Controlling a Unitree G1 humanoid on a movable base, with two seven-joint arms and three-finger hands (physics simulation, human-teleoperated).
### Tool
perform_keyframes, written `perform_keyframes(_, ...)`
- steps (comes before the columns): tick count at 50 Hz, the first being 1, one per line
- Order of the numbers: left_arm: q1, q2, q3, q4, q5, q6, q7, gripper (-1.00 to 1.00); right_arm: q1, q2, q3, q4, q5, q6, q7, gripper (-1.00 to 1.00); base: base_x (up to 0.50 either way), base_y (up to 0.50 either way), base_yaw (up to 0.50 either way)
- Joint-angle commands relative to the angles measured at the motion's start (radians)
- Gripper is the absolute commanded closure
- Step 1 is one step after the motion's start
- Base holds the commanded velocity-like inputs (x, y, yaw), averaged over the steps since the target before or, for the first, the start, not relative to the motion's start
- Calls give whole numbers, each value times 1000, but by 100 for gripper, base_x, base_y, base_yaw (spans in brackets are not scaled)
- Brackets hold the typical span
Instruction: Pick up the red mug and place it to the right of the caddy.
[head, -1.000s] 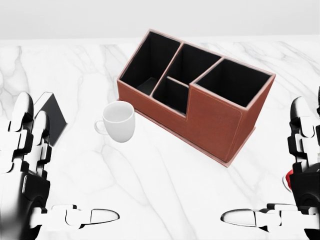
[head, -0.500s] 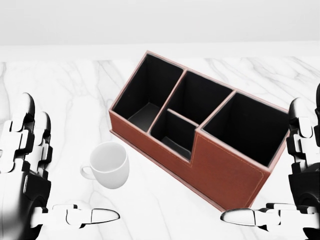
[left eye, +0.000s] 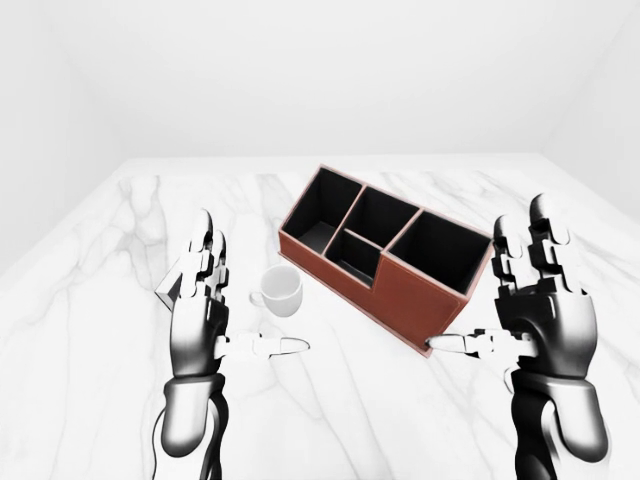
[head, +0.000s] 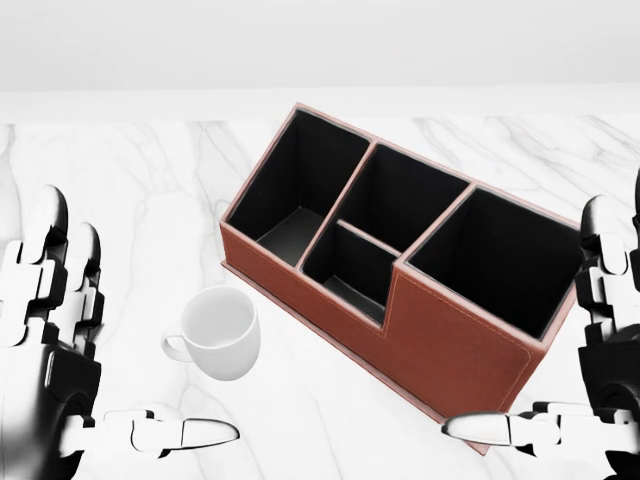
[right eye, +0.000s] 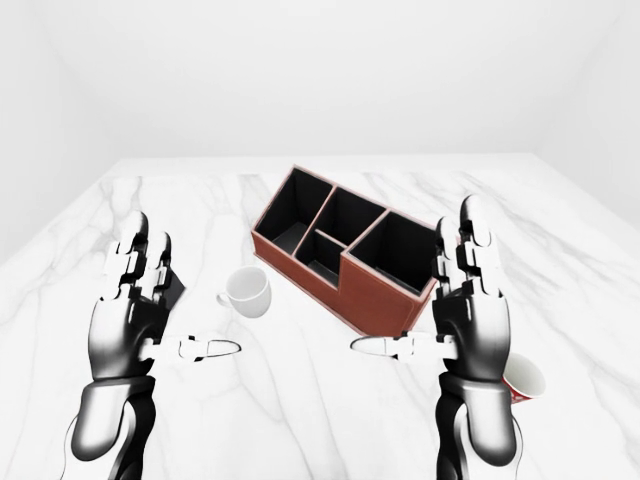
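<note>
Our fingers stand spread on both the left hand (left eye: 205, 320) and right hand (right eye: 470, 320), holding nothing. The red mug (right eye: 522, 380) lies on the marble table (left eye: 90, 330), peeking out just behind our right hand. Earlier our view closed in on the caddy (head: 400, 270) and white mug (head: 220, 333), so reaching comes next.

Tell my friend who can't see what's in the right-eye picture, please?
A brown caddy with four empty black compartments sits on a white marble table, a white mug at its left. The left robot hand and right robot hand are raised, open; a red mug peeks out behind the right wrist.
</note>
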Motion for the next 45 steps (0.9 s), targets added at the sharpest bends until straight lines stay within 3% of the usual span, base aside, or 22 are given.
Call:
perform_keyframes(1, -2, -1, -2, 1, 1, 0, 8, -100, 1, 2, 2, 2, -1, 0, -13, -100, 0, 0, 0)
perform_keyframes(13, -4, -2, -3, 14, 1, 0, 10, -100, -14, -1, -21, -4, 27, 0, -20, -100, 0, -41, 0)
perform_keyframes(21, -5, -1, -1, 8, 0, 0, 8, -100, -22, -4, -26, 2, 20, 0, -30, -100, 0, 0, 0)
perform_keyframes(26, -7, -1, 16, -1, -8, 0, 1, -100, -34, -14, -72, 16, 38, 0, -21, -100, 0, 0, 0)
perform_keyframes(32, -4, -3, 13, -2, -7, 0, -1, -100, 7, -11, -80, 92, -35, 0, 23, -100, 0, 0, 0)
perform_keyframes(37, -11, -5, 19, -1, -8, 0, -2, -100, -35, -61, -250, -39, -42, 0, 90, -100, 0, 0, 0)
perform_keyframes(45, -13, -4, 3, 15, -2, 0, 5, -100, -125, -212, -584, -140, -42, 0, 307, -100, 0, 0, 0)
